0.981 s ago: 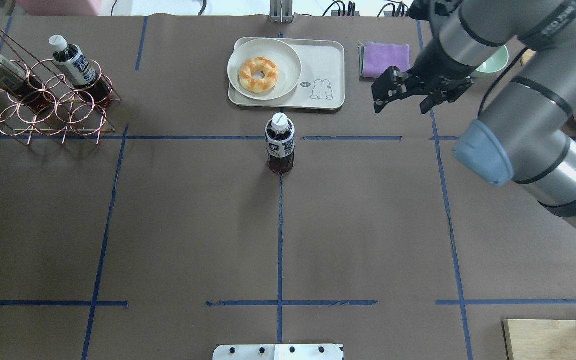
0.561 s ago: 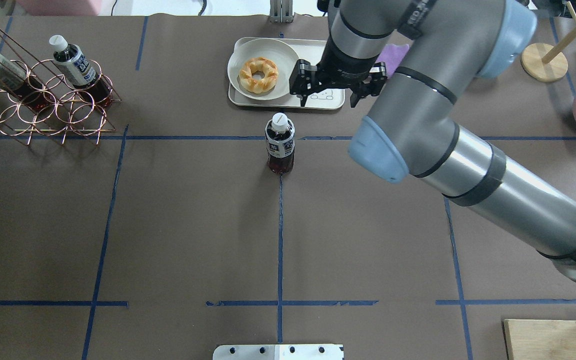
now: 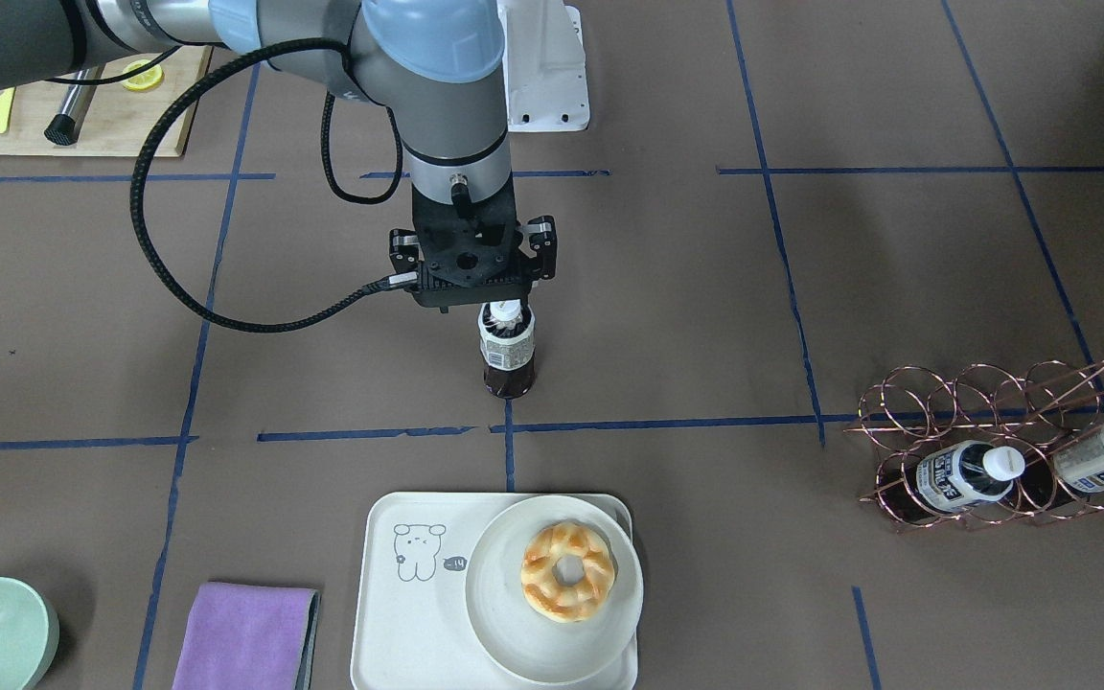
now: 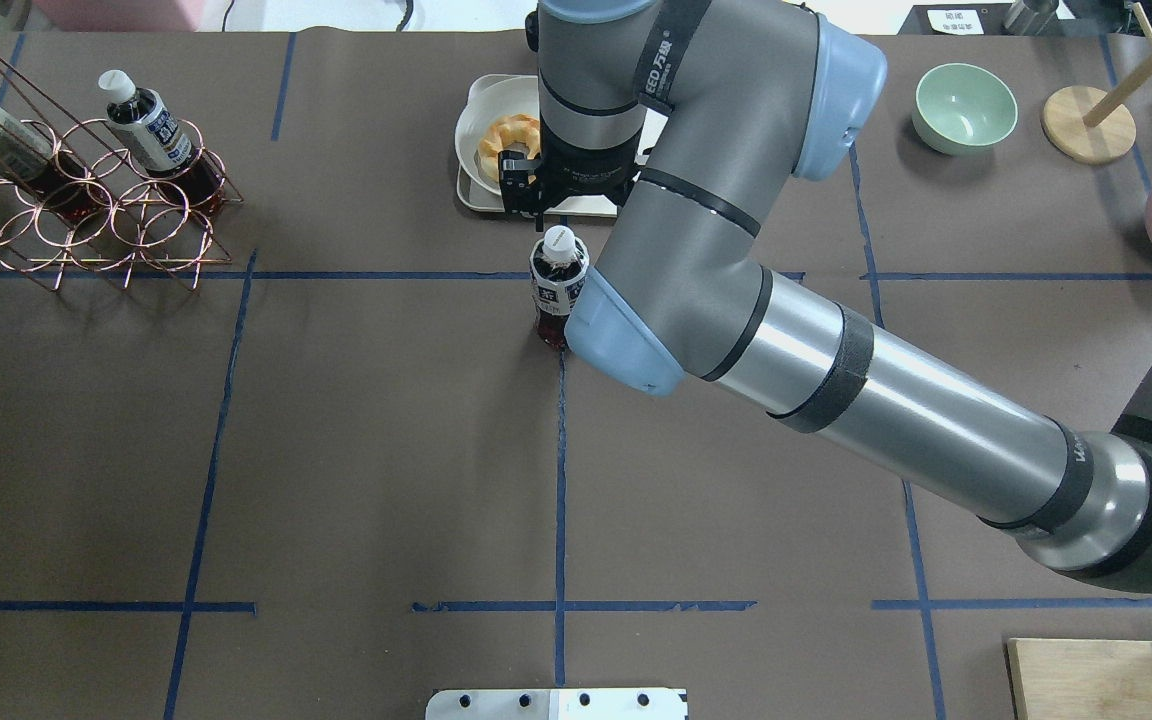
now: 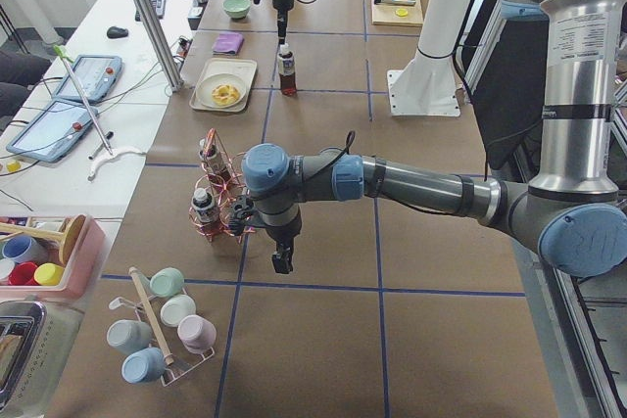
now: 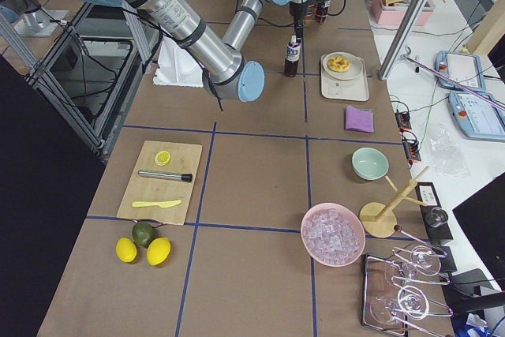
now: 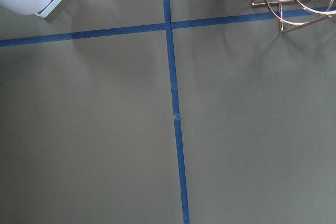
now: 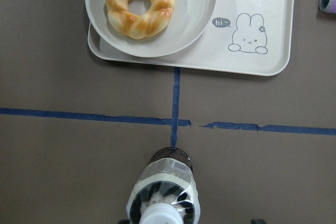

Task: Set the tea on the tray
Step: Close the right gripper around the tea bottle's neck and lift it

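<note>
Bearing tea (image 4: 560, 285): brown, blue-taped table (image 4: 366, 450).

- A long table (image 4: 336, 450) covered in brown paper, marked into rectangles with blue tape (image 4: 560, 480).
- A white desk (image 5: 39, 178) beside it carries two tablets (image 5: 86, 77).
- A silver post (image 5: 147, 12) rises between them.
- Even light, soft shadows.

Robotics lab: blue tape grid (image 4: 560, 480) on table (image 4: 336, 450), teach pendants (image 5: 86, 78) alongside.
</note>
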Tool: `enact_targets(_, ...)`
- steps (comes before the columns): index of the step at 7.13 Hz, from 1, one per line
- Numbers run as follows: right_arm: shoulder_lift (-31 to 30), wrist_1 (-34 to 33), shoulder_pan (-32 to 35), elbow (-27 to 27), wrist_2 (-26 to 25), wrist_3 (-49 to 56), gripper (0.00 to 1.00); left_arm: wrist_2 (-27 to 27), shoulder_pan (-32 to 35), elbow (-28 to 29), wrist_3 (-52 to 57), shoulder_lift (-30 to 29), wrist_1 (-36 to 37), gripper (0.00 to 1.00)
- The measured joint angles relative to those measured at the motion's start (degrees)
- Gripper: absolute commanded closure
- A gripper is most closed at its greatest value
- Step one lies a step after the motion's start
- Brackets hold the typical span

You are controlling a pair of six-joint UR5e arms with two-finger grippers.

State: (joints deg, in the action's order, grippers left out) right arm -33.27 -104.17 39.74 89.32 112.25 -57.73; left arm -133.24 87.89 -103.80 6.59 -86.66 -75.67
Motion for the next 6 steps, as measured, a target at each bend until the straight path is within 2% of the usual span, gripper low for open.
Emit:
enact_targets(2, 0.1, 0.0, -1.5, -0.7, -1.7, 0.0, 0.26, 0.0, 0.0, 0.0, 0.0, 0.0, 0.0, 0.0)
enact_targets(6, 0.6, 0.3, -2.5, -1.4, -2.6, 0.0, 0.46, 0.0, 0.0, 0.0, 0.0, 0.0, 0.0, 0.0)
